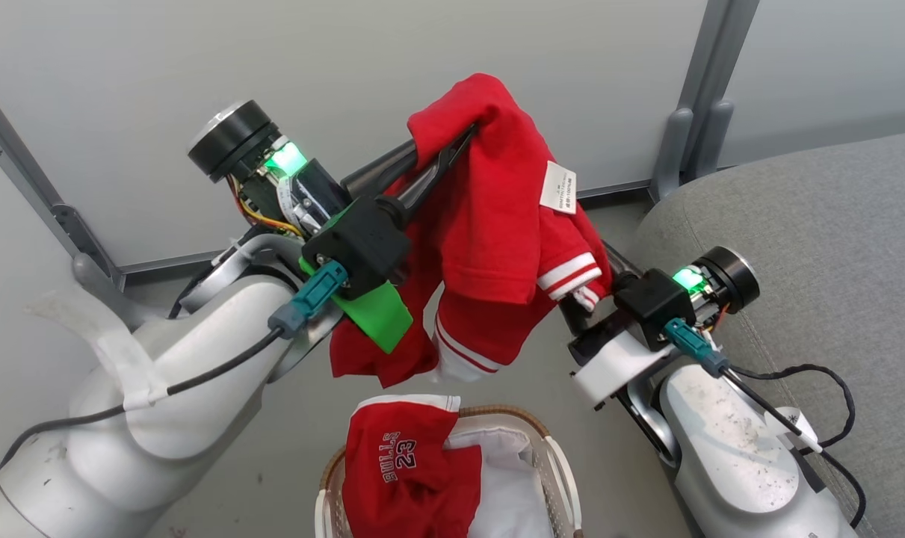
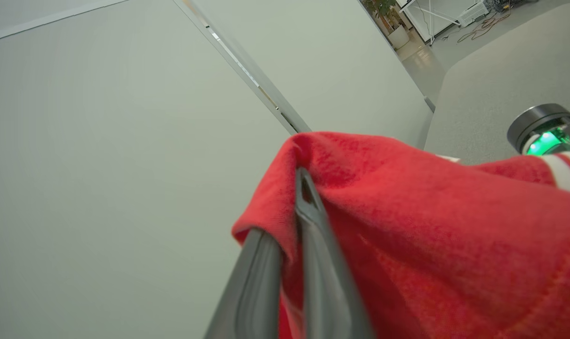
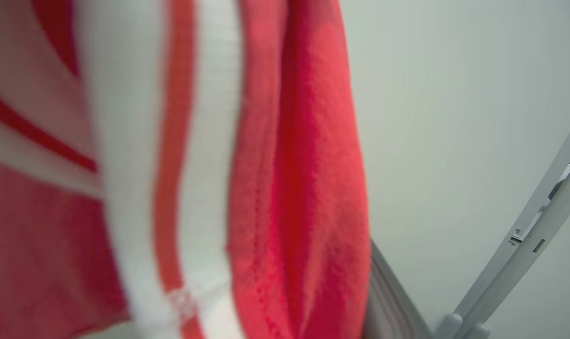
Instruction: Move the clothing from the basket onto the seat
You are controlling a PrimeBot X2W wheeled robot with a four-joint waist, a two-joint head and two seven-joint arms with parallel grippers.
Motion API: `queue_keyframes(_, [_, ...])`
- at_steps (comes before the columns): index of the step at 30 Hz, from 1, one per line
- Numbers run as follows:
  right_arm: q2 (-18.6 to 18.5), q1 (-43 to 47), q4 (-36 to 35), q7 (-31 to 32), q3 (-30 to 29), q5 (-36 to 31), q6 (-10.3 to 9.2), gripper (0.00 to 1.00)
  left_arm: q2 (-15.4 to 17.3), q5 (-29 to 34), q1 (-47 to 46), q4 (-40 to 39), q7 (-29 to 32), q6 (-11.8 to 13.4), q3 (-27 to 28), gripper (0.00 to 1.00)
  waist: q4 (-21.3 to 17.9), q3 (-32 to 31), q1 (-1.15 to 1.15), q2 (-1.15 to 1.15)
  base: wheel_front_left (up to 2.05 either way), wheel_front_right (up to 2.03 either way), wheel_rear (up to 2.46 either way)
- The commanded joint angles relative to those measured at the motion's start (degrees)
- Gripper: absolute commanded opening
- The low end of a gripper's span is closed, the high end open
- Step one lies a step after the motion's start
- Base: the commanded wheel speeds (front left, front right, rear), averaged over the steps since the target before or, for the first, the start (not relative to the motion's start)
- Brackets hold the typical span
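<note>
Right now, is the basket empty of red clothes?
No, a red garment printed BULLS 23 lies in the basket.

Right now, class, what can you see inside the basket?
Inside the basket, a red garment printed "BULLS 23" lies on white cloth. Whatever sits beneath that garment is covered, so it cannot be seen.
</note>
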Motion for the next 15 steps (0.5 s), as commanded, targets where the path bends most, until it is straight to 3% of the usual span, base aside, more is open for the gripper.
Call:
queue_keyframes(1, [-0.22,-1.0,0.3,-0.14,0.22,0.53,-0.04,0.0,-0.17,-0.76,1.35,0.3,-0.46,0.56,0.42,0.0,0.0,-0.02,0.0,0.0,0.0,0.0,0.0])
queue_keyframes(3, [-0.22,-1.22,0.64,-0.14,0.23,0.9,-0.04,0.0,-0.4,-1.57,2.43,0.84,-0.98,1.1,0.56,0.0,0.01,-0.03,0.0,0.0,0.0,0.0,0.0])
queue_keyframes(4, [-0.22,-1.24,0.65,-0.14,0.18,0.99,-0.04,0.0,-0.46,-1.79,2.91,1.02,-1.29,1.43,0.68,0.08,0.0,-0.03,0.0,0.0,0.0,0.0,0.0])
queue_keyframes(5, [-0.22,-1.34,0.57,-0.14,0.09,1.0,-0.04,0.0,-0.54,-2.01,3.4,1.22,-1.52,1.71,0.79,0.27,-0.03,-0.03,0.0,0.0,0.0,0.0,0.0])
queue_keyframes(9, [-0.22,-1.53,0.31,-0.14,-0.63,1.34,-0.04,0.0,-0.98,-3.28,6.12,2.31,-2.92,3.07,1.19,0.49,-0.19,-0.1,0.0,0.0,0.0,0.0,0.0])
queue_keyframes(11, [-0.22,-1.6,0.14,-0.14,-1.21,1.52,-0.04,0.0,-1.57,-4.52,8.1,3.11,-3.72,3.9,1.65,0.91,-0.26,-0.17,0.0,0.0,0.0,0.0,0.0])
queue_keyframes(12, [-0.22,-1.66,0.03,-0.14,-1.51,1.59,-0.04,0.0,-1.72,-4.55,8.73,3.31,-3.98,4.26,1.74,1.0,-0.27,-0.19,0.0,0.0,0.0,0.0,0.0])
queue_keyframes(15, [-0.21,-1.65,-0.61,-0.13,-2.58,1.48,-0.04,0.0,-3.4,-6.6,12.43,4.18,-4.97,5.42,2.59,1.0,-0.22,-0.24,0.0,0.0,0.0,0.0,0.0])
